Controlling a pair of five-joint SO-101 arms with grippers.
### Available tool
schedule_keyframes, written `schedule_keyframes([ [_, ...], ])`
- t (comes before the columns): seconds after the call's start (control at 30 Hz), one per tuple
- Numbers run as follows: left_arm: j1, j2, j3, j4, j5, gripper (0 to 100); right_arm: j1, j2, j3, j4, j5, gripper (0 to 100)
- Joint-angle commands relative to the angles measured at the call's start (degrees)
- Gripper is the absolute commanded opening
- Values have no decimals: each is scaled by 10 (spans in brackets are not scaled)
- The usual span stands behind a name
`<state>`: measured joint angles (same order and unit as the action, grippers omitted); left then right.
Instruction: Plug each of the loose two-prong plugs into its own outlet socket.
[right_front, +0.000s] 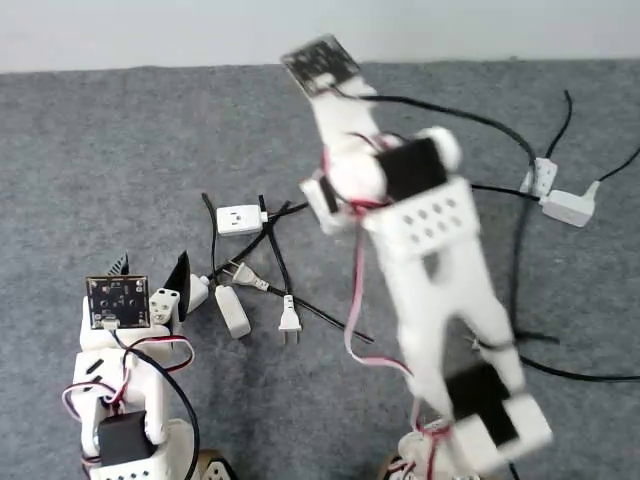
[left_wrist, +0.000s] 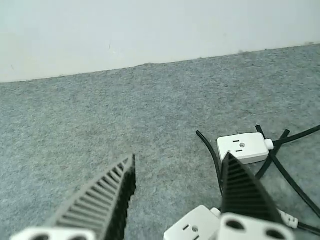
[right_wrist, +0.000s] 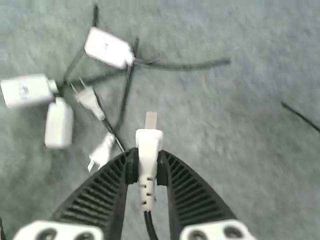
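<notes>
Plug (right_wrist: 149, 142) sits clamped in my right gripper (right_wrist: 147, 159), its metal end pointing away over the grey carpet (right_wrist: 240, 115). My left gripper (left_wrist: 180, 162) hangs open beside a white outlet socket (left_wrist: 243, 147). Beyond lie two loose plugs (right_wrist: 90, 100) among black cords (right_wrist: 175, 65).

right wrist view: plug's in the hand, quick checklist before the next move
1. Plug clamped in right hand: ok.
2. Prong sticks out past the fingers: ok.
3. Outlet socket slots empty: ok.
4. Plug lined up with a socket: not ok, it hangs over bare carpet.
5. Left hand open and empty: ok.
6. Slack in the held cord: cannot tell.
</notes>
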<state>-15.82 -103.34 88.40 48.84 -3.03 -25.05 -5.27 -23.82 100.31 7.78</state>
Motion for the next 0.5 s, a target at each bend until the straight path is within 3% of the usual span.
schedule_keyframes([
  [0.0,4,-2,-4,-12,-4,268,49,-126,140,-39,37,8],
  [0.23,31,-4,7,-11,-6,268,106,-294,461,-193,48,8],
  [0.47,32,-4,7,-11,-6,268,139,-384,589,-240,48,8],
])
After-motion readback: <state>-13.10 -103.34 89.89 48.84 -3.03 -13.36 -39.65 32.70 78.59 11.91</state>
